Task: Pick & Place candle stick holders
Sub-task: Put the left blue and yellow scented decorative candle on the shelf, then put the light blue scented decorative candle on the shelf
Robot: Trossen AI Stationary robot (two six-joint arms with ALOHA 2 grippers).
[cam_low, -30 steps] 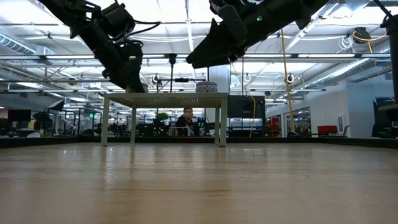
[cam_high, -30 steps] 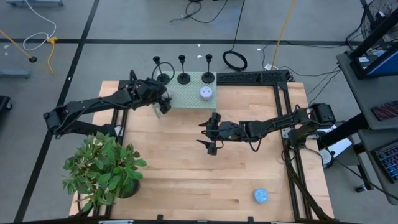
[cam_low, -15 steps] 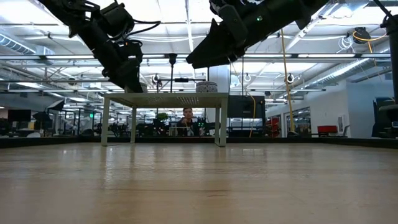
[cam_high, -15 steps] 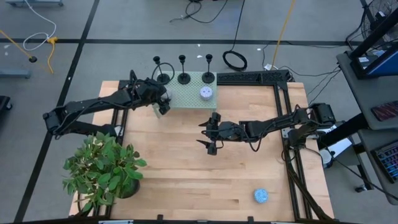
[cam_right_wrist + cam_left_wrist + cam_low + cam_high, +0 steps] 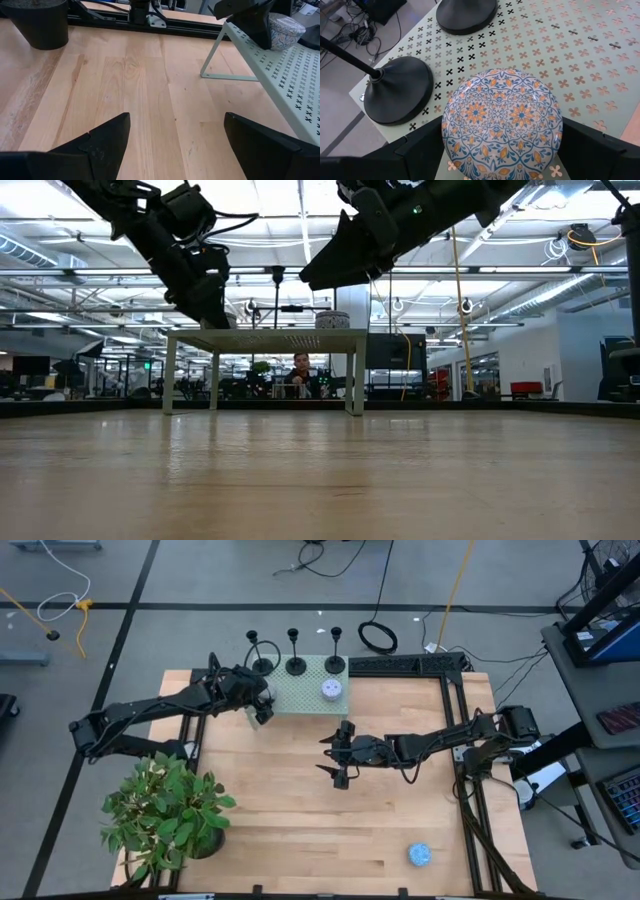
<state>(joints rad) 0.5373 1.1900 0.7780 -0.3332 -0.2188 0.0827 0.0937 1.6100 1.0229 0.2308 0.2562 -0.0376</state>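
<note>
Over the table (image 5: 300, 830), right claw (image 5: 336, 755) hovers spread.

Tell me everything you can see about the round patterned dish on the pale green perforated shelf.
The round patterned dish is glossy, ceramic-looking, white with blue and orange floral motifs. It sits on the pale green perforated shelf, near two black disc bases. The left gripper is at the shelf's left end with its dark fingers either side of the dish.
</note>
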